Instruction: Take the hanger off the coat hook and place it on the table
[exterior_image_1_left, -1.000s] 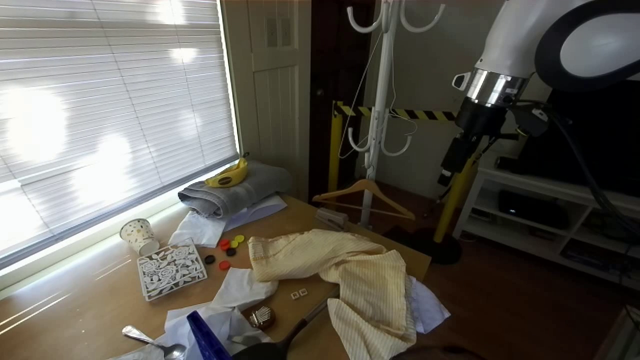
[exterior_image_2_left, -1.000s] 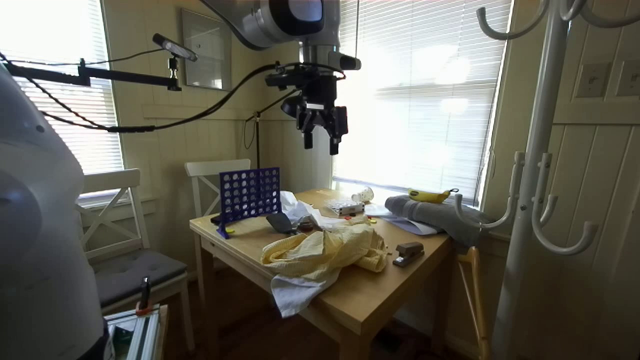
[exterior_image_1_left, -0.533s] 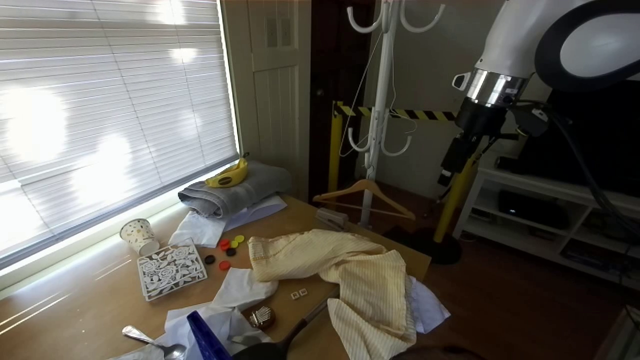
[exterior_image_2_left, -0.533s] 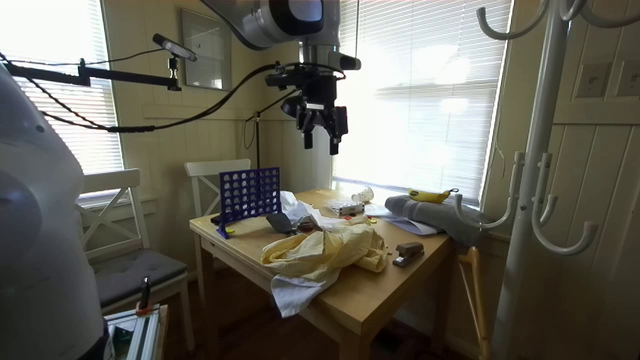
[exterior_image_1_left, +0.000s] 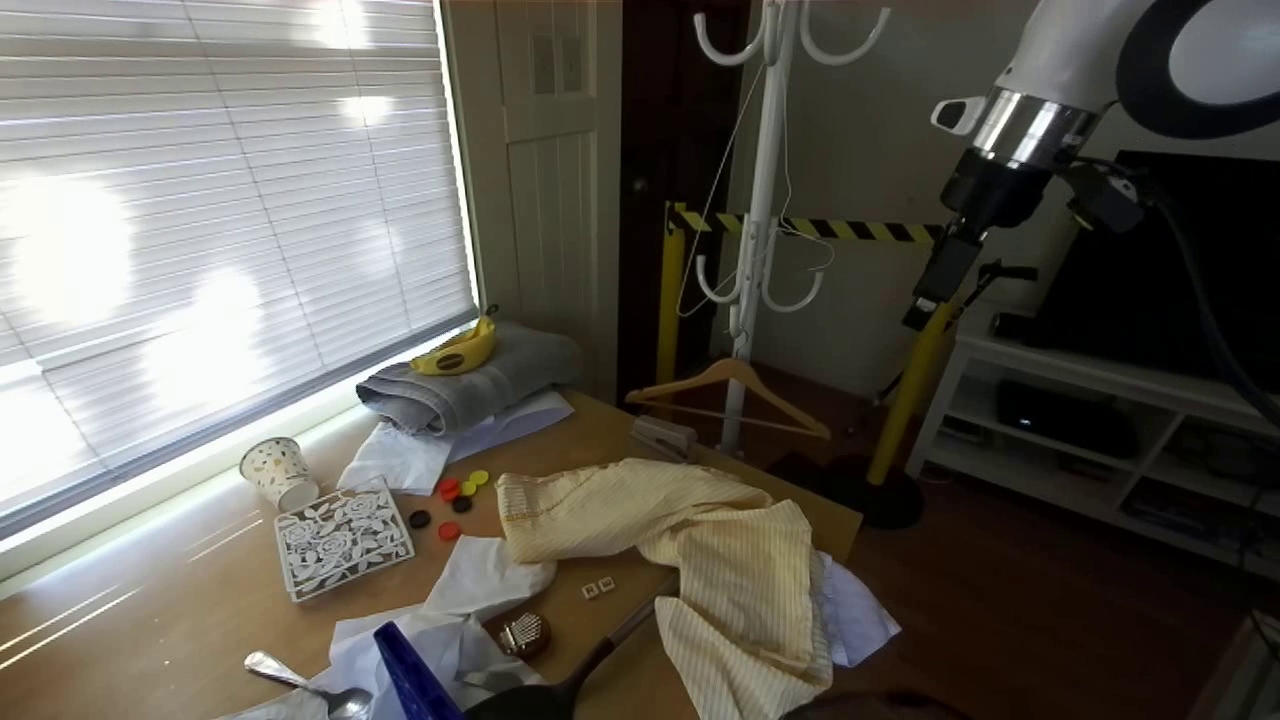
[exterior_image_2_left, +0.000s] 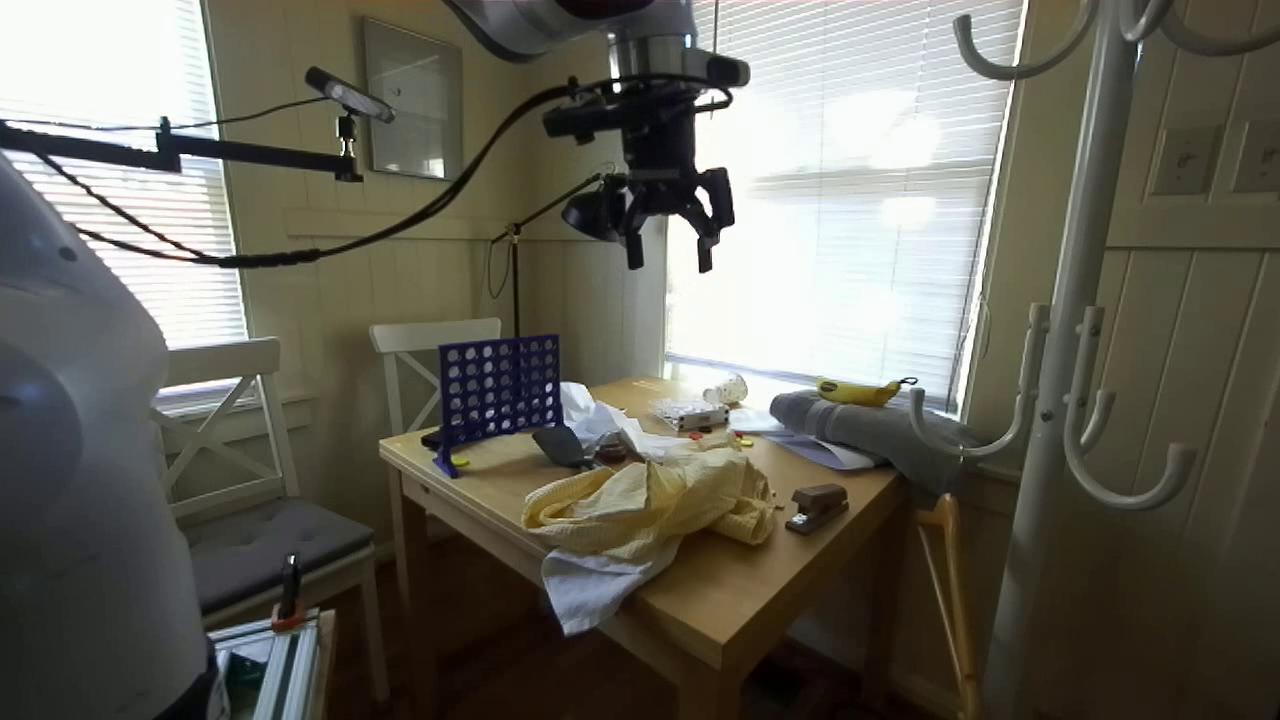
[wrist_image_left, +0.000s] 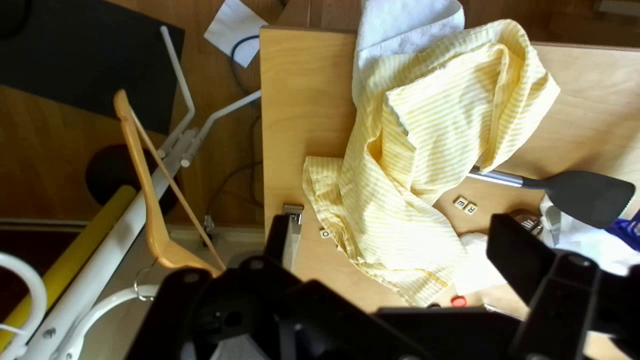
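The wooden hanger (exterior_image_1_left: 735, 372) hangs by its metal hook from a lower white prong, the coat hook (exterior_image_2_left: 975, 447), on the white pole stand beside the table. The hanger shows edge-on in an exterior view (exterior_image_2_left: 946, 570) and at the left of the wrist view (wrist_image_left: 150, 210), where its hook loops round the prong (wrist_image_left: 112, 301). The brown wooden table (exterior_image_2_left: 770, 585) stands next to the pole. My gripper (exterior_image_2_left: 670, 262) is open and empty, high above the table and apart from the hanger; it also shows side-on in an exterior view (exterior_image_1_left: 918, 316).
A yellow striped cloth (exterior_image_2_left: 650, 500) covers much of the table's near part. A stapler (exterior_image_2_left: 818, 507) sits near the edge facing the pole. A rolled grey towel (exterior_image_2_left: 840, 425) and a blue game grid (exterior_image_2_left: 500, 390) also stand there. A yellow post (exterior_image_1_left: 905, 400) rises beyond the pole.
The arm and gripper have moved up and to the right in both exterior views, and the gripper has tilted. Its fingers remain wide apart. The hanger still hangs on the prong.
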